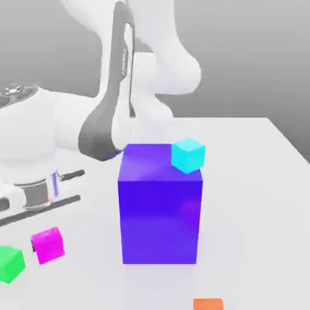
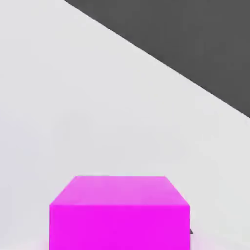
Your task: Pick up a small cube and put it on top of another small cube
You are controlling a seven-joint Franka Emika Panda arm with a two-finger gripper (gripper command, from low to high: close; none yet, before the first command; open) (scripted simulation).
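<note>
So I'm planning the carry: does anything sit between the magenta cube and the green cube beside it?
Nothing visible does. In the exterior view the magenta cube is held in the gripper above the white table and looks near the green cube, with bare surface between. The big blue-violet block with the cyan cube stands off to the exterior view's right.

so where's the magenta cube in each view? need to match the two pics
Exterior view: magenta cube is held in the gripper above the white table near the lower edge at the exterior view's left, beside the green cube and apart from the big blue-violet block.
Hand view: magenta cube sits close to the camera, held between the gripper's fingers.
Shared landmark: the white table surface under the cube.
</note>
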